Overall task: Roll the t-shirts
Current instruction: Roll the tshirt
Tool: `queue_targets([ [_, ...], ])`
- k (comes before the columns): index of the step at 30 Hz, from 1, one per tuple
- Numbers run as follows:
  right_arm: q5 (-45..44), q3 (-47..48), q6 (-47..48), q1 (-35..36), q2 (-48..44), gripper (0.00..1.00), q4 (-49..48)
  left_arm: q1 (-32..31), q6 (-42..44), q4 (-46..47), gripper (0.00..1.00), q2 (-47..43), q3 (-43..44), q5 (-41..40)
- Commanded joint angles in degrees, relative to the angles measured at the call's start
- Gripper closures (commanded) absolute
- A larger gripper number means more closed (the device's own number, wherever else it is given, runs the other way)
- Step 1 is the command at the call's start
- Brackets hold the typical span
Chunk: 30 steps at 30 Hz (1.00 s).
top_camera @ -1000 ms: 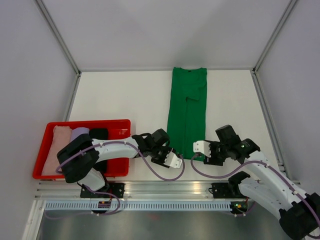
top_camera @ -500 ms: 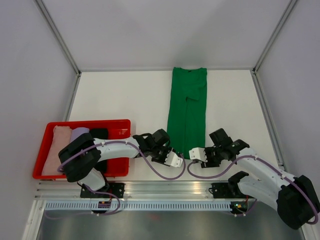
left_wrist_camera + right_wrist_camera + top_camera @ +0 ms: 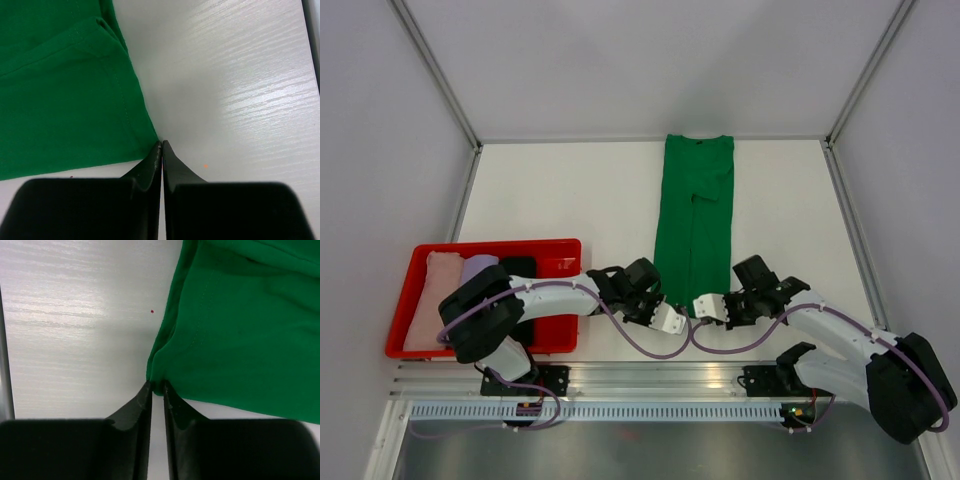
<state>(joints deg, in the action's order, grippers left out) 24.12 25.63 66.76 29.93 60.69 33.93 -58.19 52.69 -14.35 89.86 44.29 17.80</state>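
A bright green t-shirt (image 3: 695,220) lies folded into a long strip on the white table, its hem towards the arms. My right gripper (image 3: 705,305) is at the near hem. In the right wrist view the gripper (image 3: 157,386) is shut on a bunched corner of the green cloth (image 3: 240,340). My left gripper (image 3: 672,322) is at the hem beside it. In the left wrist view its jaws (image 3: 161,143) are pressed together, tips touching the corner of the green shirt (image 3: 60,100), with no cloth visible between them. Pink (image 3: 435,300), lavender (image 3: 478,268) and black (image 3: 518,266) t-shirts lie in the tray.
A shallow red tray (image 3: 490,244) sits at the near left, with the left arm reaching past its right side. White walls with metal posts enclose the table. An aluminium rail (image 3: 640,375) runs along the near edge.
Both grippers have closed. The right arm has slid left along the near hem and now pinches the green cloth. The left arm has barely moved.
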Motion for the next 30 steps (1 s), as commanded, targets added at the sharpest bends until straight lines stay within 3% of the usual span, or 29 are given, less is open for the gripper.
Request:
queue_targets([
  [1, 2.16, 0.48, 1.0, 0.48, 0.66, 0.87, -0.89, 0.54, -1.35, 0.64, 0.98, 0.66, 1.5, 0.13],
  [7, 2.25, 2.58, -2.76, 0.39, 0.22, 1.0, 0.6, 3.26, -3.91, -3.57, 0.98, 1.1, 5.63, 2.5],
  [16, 1.9, 7.95, -5.5, 0.3, 2.51, 1.0, 2.98, 5.9, -2.33, -9.9, 0.98, 1.01, 9.06, 5.92],
  [18, 1.98, 7.51, -5.07, 0.3, 2.51, 1.0, 2.81, 5.81, 0.47, -10.35, 0.87, 0.05, 8.01, 7.77],
  [19, 2.07, 7.33, -5.06, 0.3, 2.25, 0.99, 2.81, 5.64, 1.36, -10.35, 0.78, -0.39, 7.39, 8.38],
  [20, 2.16, 7.16, -5.15, 0.3, 2.16, 1.0, 2.81, 5.37, 2.32, -10.17, 0.61, -0.83, 6.86, 9.43],
  [21, 2.16, 6.81, -5.32, 0.3, 2.07, 1.0, 2.81, 5.28, 3.46, -10.0, 0.56, -1.35, 6.34, 9.79],
  [23, 2.07, 6.54, -5.24, 0.3, 1.54, 1.0, 2.89, 5.2, 4.0, -8.86, 0.51, -0.84, 6.07, 9.62],
  [30, 1.2, 5.84, -4.71, 0.3, 0.31, 1.0, 3.42, 5.2, 8.13, -6.75, 0.49, 3.3, 7.83, 7.95],
])
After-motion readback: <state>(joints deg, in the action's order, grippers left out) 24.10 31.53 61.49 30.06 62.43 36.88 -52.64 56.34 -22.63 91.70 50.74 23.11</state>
